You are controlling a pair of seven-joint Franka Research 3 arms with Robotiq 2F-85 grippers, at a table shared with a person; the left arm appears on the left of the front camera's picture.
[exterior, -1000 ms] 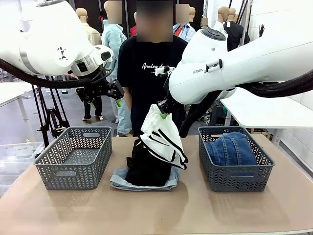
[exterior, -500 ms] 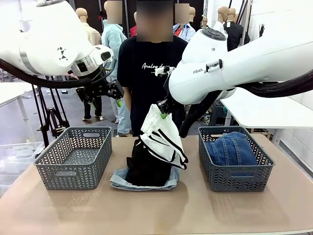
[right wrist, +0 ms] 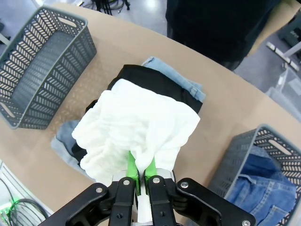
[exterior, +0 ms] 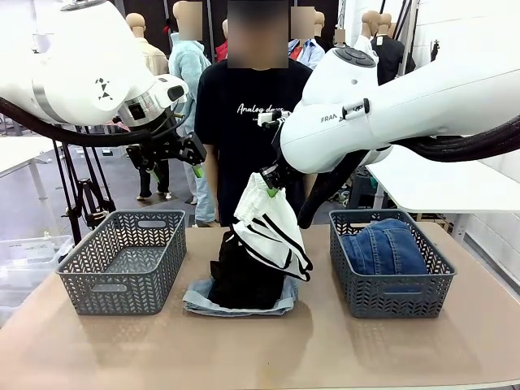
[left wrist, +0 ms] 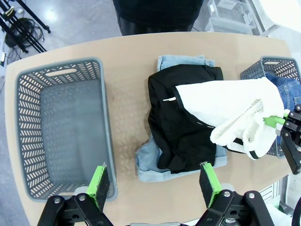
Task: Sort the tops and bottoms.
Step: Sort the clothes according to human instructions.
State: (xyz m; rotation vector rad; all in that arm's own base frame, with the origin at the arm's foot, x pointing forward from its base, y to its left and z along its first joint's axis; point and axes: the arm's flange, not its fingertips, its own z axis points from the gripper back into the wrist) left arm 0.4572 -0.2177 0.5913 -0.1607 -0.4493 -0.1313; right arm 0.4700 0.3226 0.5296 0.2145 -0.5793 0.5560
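Lettering "FRA" marks the right arm, right gripper pinching the striped white shorts (left gripper gapes, empty)

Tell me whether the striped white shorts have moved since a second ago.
No. The striped white shorts hang where they were, the same gap from the right basket.

Left arm comes in from the left, elbow high, wrist bent downward at the far left; the left end effector hangs raised in the air, its pads spread wide with nothing between them. Right arm reaches from the right across to the middle, wrist angled down; the right end effector is held up high, its fingers pinched tight on the striped shorts, which hang from it
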